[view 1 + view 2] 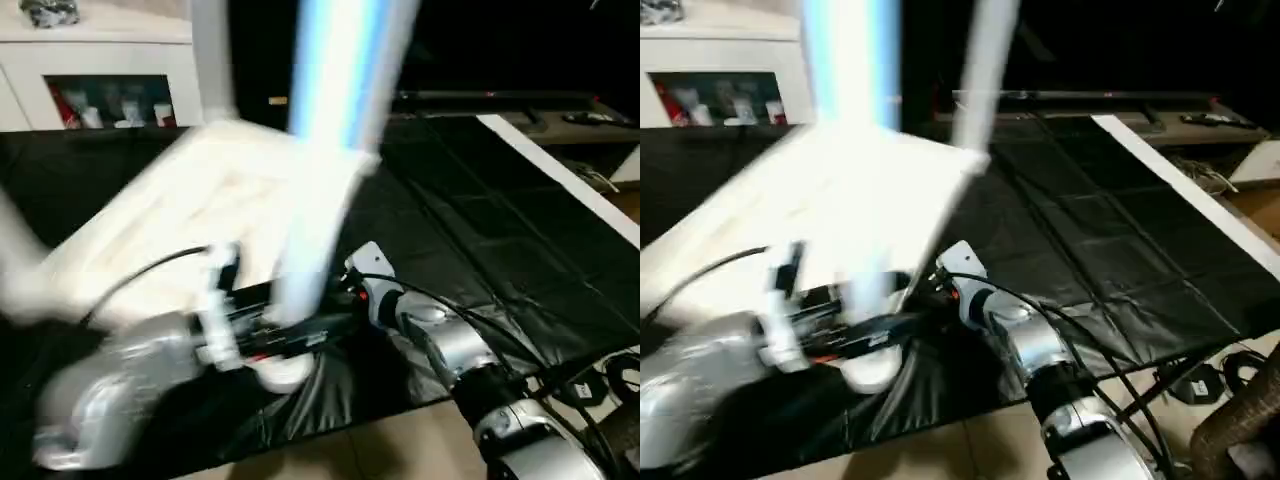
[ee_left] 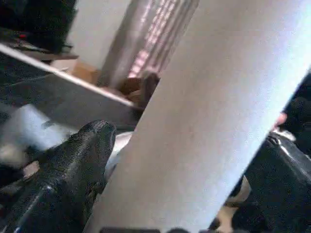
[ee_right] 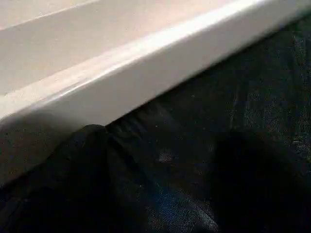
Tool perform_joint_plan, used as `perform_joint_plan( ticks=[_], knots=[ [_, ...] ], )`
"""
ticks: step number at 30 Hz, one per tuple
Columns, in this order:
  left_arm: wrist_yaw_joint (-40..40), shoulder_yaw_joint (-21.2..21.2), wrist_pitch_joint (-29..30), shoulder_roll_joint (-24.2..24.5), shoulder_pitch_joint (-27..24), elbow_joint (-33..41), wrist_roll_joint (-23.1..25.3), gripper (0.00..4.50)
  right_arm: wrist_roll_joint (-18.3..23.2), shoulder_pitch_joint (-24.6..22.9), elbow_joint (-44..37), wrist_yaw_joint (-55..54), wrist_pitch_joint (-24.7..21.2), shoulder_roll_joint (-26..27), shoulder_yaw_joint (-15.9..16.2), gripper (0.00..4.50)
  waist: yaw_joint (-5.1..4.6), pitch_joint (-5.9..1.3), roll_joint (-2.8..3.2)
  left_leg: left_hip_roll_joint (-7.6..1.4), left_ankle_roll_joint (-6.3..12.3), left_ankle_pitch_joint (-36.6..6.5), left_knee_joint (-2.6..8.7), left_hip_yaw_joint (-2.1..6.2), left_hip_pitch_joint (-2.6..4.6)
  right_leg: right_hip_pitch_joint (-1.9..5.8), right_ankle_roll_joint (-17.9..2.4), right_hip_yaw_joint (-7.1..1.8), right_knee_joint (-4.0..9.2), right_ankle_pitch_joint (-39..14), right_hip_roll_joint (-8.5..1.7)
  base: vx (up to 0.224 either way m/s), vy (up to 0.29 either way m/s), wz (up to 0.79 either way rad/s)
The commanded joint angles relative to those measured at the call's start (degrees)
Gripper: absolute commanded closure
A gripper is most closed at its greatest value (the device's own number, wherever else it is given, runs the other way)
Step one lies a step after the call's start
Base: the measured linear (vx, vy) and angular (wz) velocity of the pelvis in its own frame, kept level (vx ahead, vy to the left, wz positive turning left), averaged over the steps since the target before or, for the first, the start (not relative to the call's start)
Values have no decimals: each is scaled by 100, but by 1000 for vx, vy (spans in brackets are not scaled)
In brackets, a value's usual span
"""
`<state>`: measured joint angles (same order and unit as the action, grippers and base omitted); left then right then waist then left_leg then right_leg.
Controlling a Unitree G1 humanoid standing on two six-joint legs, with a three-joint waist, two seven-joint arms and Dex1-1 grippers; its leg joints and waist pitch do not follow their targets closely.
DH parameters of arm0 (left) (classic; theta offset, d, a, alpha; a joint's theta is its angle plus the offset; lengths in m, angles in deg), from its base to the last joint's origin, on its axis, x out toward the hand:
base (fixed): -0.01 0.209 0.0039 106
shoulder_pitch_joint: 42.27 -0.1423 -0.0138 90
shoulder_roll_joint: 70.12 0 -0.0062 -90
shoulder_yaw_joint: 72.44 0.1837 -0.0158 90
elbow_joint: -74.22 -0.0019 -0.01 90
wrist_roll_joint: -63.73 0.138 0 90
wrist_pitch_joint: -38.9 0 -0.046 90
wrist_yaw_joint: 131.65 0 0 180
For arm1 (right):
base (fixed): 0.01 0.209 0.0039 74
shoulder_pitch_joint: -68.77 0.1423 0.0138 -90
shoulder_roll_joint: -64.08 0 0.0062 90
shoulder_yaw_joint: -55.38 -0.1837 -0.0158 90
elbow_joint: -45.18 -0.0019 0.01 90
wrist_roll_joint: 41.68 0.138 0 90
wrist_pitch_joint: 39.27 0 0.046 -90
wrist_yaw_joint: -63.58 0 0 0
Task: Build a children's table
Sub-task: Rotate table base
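1. Left gripper (image 1: 285,340): the black fingers (image 2: 73,170) stand wide apart with a white tubular leg (image 1: 325,150) between them. In the left wrist view one finger lies against the side of the leg. Whether the fingers press the leg firmly cannot be told, since the head views are smeared.
2. Leg: it rises steeply from the left gripper and passes in front of the tabletop (image 1: 220,200). Its flared end (image 1: 280,375) sits just below the gripper, near the front edge of the tabletop.
3. Right gripper (image 3: 160,165): the fingers are spread wide and hold nothing. They rest low over the black sheet (image 1: 480,240), just beside the white rim of the tabletop, which runs across the right wrist view directly ahead of them.
4. Tabletop: the white plastic slab lies on the black sheet, with its long side running away from the grippers toward the white cabinet (image 1: 100,80).
5. Forearms: the silver left forearm (image 1: 110,390) lies across the near edge of the tabletop. The silver right forearm (image 1: 470,370) reaches in over the black sheet on the other side of the leg.
6. Background: the white cabinet with red items on its shelf stands beyond the far end of the tabletop.
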<state>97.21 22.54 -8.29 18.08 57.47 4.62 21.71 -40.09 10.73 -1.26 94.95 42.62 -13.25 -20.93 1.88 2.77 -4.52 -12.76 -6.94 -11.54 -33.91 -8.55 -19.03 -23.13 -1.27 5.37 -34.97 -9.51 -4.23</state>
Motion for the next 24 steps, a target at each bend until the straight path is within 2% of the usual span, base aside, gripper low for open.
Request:
perform_joint_plan(
  ticks=[1, 4, 5, 6, 7, 8, 9, 10, 11, 15, 17, 21, 22, 23, 24],
  knots=[
    [-48, 597, -93, -293, 254, 54, 72, 3, -20, 151, 115, 143, 92, 409, 293, 0, 64, -242, 110, -2, -124, -1936, 466, -26, -103, 240, -319, -247, 568, -3043, -318, 0, 0, 0],
    [-167, 658, -219, -398, 346, -98, 259, 3, -60, 171, 198, 103, 146, 432, 276, 0, 45, -260, 93, 7, -99, -1873, 457, -15, -131, 249, -225, -237, 575, -3128, -329, 0, 0, 0],
    [-438, 644, -547, -428, 553, -508, 731, 3, -171, 193, 398, -138, 258, 409, 218, 0, 42, -261, 122, 9, -91, -1828, 457, -16, -137, 245, -227, -238, 584, -3079, -322, 0, 0, 0],
    [-438, 644, -547, -428, 553, -508, 731, 3, -171, 193, 398, -138, 258, 409, 218, 0, 52, -262, 119, 10, -82, -1869, 442, -27, -73, 189, -242, -238, 592, -3046, -304, 0, 0, 0],
    [-438, 644, -547, -428, 553, -508, 731, 3, -171, 193, 398, -138, 258, 409, 218, 0, 52, -262, 119, 10, -82, -1869, 442, -27, -73, 189, -242, -238, 592, -3046, -304, 0, 0, 0],
    [-548, 624, -685, -407, 635, -670, 920, 3, -225, 206, 503, -260, 314, 390, 189, 0, 66, -274, 117, 2, -80, -1749, 458, -22, -119, 236, -299, -245, 565, -2871, -317, 0, 0, 0],
    [-662, 470, -806, -343, 737, -840, 1045, 3, -257, 218, 660, -514, 337, 346, 77, 0, 77, -281, 131, 3, -82, -1721, 446, -34, -79, 206, -349, -252, 547, -2720, -302, 0, 0, 0],
    [-723, 310, -857, -276, 800, -932, 1069, 3, -246, 217, 771, -702, 326, 313, -39, 0, 74, -281, 157, -2, -103, -1693, 451, -30, -91, 228, -390, -256, 516, -2598, -298, 0, 0, 0],
    [-748, 124, -864, -190, 837, -955, 1039, 3, -204, 189, 856, -841, 314, 271, -172, 0, 73, -292, 153, -4, -123, -1602, 460, -29, -110, 254, -456, -255, 490, -2401, -295, 0, 0, 0],
    [-734, -113, -844, -29, 840, -920, 985, 3, -152, 114, 991, -995, 343, 183, -358, 0, 102, -291, 172, -22, -143, -1556, 469, -46, -88, 261, -693, -272, 424, -1939, -292, 0, 0, 0],
    [-746, -148, -863, 41, 817, -902, 1016, 3, -150, 95, 1066, -1022, 401, 149, -408, 0, 127, -275, 187, -16, -130, -1710, 474, -59, -65, 245, -692, -274, 449, -2121, -295, 0, 0, 0],
    [-728, -148, -839, 186, 737, -810, 1028, 3, -146, 105, 1147, -1068, 471, 139, -462, 0, 188, -235, 212, -8, -138, -2114, 468, -64, 21, 164, -535, -257, 547, -2776, -300, 0, 0, 0],
    [-626, -106, -758, 377, 632, -671, 1028, 3, -121, 126, 1195, -1116, 507, 133, -504, 0, 199, -243, 206, -8, -147, -2171, 471, -47, 15, 175, -459, -249, 557, -2949, -318, 0, 0, 0],
    [-563, -81, -712, 491, 576, -596, 1023, 3, -120, 141, 1228, -1140, 530, 134, -538, 0, 183, -236, 209, -15, -152, -2184, 492, -23, -31, 198, -405, -241, 550, -3034, -325, 0, 0, 0],
    [-499, -64, -649, 616, 522, -526, 1025, 3, -121, 156, 1248, -1153, 546, 126, -560, 0, 183, -235, 198, -13, -150, -2191, 488, -28, -25, 188, -372, -236, 567, -3090, -323, 0, 0, 0]
  ],
)
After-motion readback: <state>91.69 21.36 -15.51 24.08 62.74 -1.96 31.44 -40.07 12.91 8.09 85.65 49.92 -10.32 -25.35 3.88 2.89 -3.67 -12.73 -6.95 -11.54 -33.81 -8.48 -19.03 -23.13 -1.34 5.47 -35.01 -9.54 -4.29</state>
